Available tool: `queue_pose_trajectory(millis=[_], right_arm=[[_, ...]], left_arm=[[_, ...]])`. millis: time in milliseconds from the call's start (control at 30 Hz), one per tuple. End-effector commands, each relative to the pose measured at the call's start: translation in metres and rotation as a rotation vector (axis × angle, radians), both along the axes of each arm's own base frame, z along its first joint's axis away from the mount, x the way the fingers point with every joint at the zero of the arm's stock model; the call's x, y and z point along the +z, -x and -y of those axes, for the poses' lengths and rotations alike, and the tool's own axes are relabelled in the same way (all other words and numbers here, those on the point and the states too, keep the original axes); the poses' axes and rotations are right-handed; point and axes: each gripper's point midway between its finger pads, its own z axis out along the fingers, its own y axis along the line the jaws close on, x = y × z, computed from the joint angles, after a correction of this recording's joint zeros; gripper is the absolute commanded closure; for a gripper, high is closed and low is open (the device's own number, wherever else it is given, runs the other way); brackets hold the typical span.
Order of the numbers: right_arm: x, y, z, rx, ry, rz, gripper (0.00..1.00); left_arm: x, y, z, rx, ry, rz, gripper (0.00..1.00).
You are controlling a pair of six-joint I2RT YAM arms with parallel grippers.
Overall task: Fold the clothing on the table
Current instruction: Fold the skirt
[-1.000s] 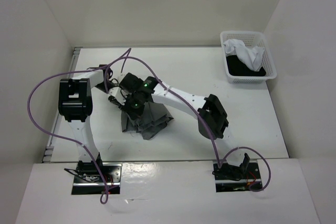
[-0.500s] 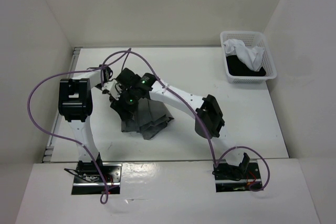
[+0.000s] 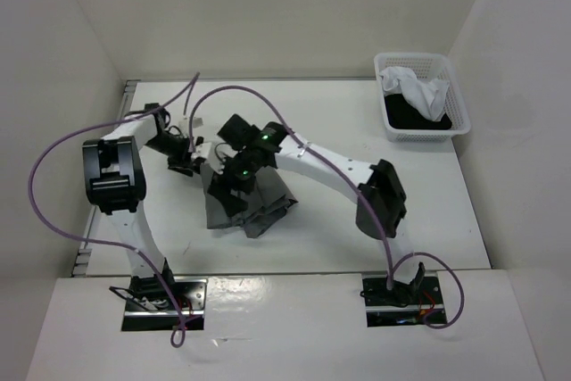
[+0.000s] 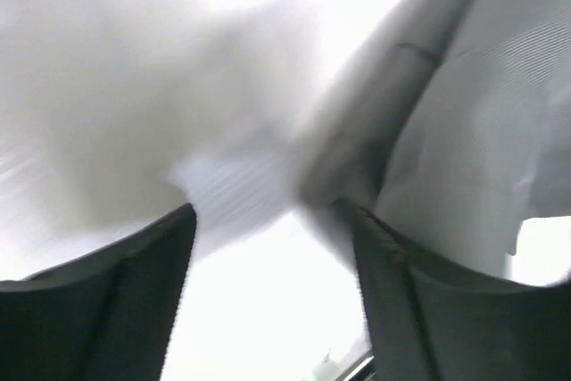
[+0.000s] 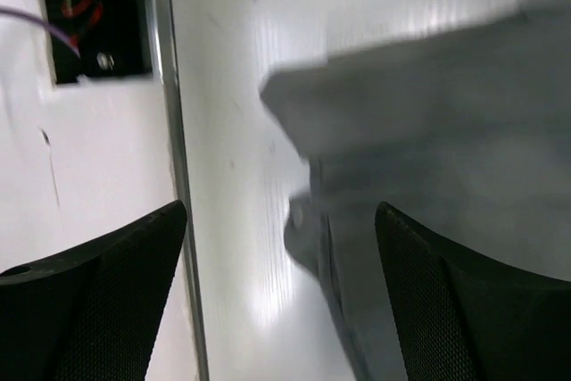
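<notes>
A white table, walled by white panels, was seen from above, with two robot arms reaching in from its near edge. A dark grey skirt lay folded in uneven layers a little left of the table's middle, under the ends of both arms. The left gripper hung at the skirt's upper left edge. The right gripper hung over its centre.

In the blurred left wrist view, the left gripper stood open. Its two dark fingers were spread apart with bright table showing between them, and nothing was pinched. Pale grey folds of the skirt filled the space just beyond the fingertips.

In the right wrist view, the right gripper was also open – its fingers were wide apart and empty. The skirt lay beneath and beyond them, one corner jutting out over the white table. A metal strip ran along the table's edge at the left of that view.

At the far right corner of the table, well apart from the skirt, stood a white basket. It held a white garment on top of a black garment.
</notes>
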Motion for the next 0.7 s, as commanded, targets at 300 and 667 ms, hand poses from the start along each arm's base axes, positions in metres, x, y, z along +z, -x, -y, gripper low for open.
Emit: queue_pose_trajectory(millis=[300,667], right_arm=[[0.092,-0.103,0.193,-0.486,-0.088,0.334,0.03],[0.089,-0.083,0.280,-0.702,-0.177,0.365,0.02]], left_arm=[[0.161,-0.014,-0.078,0.206,-0.056,0.429,0.00],[0.162,0.034,0.047,-0.129,0.516,0.217,0.00]])
